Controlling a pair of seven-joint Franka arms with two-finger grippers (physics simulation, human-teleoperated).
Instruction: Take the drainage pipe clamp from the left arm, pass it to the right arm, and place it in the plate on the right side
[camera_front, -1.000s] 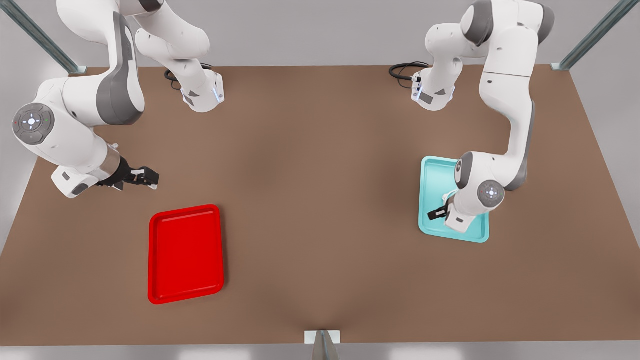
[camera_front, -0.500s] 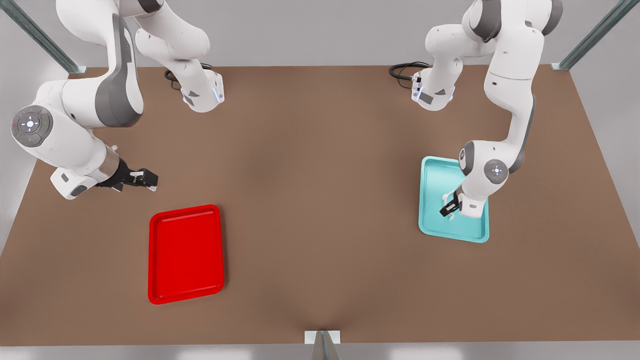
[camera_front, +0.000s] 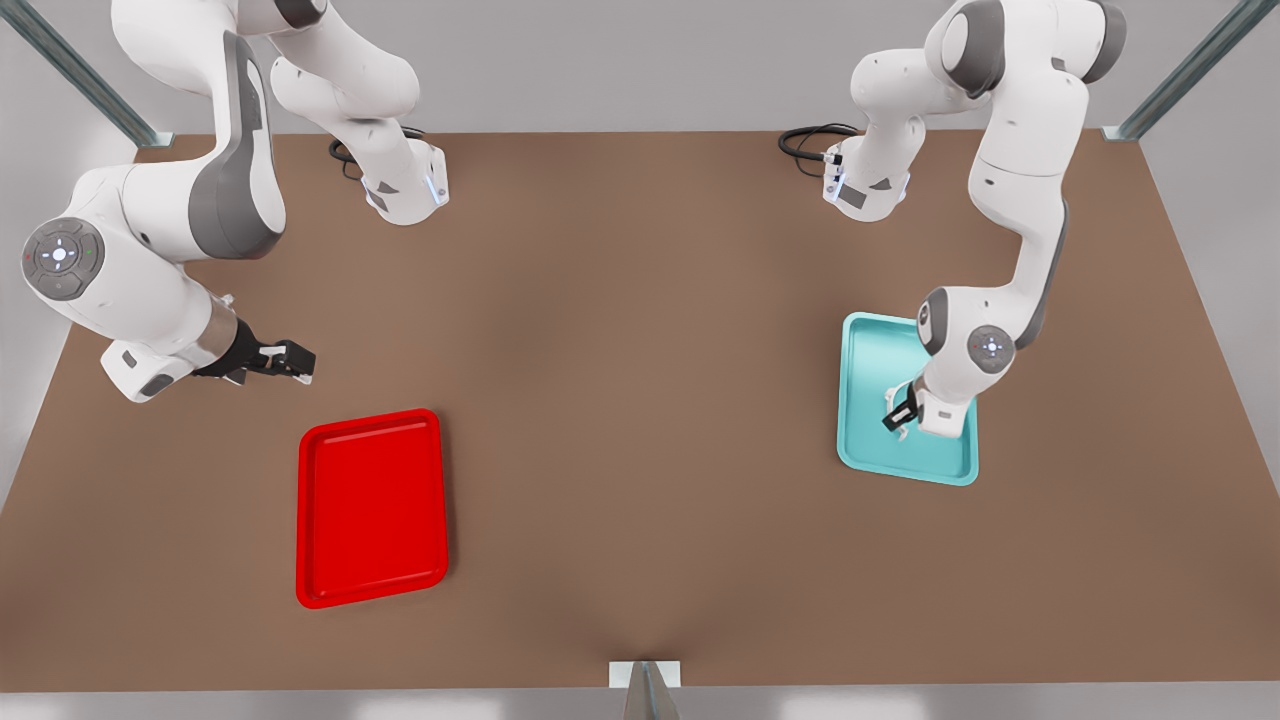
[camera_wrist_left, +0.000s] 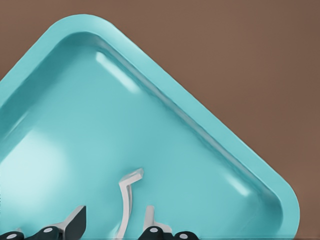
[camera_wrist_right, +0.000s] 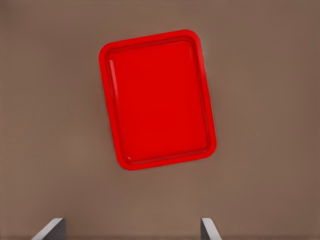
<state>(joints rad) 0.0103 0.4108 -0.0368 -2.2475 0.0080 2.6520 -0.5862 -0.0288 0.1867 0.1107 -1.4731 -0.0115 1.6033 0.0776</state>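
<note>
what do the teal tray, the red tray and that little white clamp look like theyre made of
Teal tray: likely glossy moulded plastic; soft highlights run along its rounded rim.
Red tray: probably the same plastic, with a duller sheen.
Drainage pipe clamp: thin matte white plastic by its look, though a render leaves that open. It lies in the teal tray.

Brown table (camera_front: 640, 400) with red plate (camera_front: 371, 507), teal tray (camera_front: 864, 390)

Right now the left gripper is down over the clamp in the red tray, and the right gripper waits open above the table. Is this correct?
Not quite: the tray is teal, not red. The left wrist view shows the left gripper down over the clamp in the teal tray. The red tray holds nothing. The rest stands: the right gripper waits open above the table.
</note>
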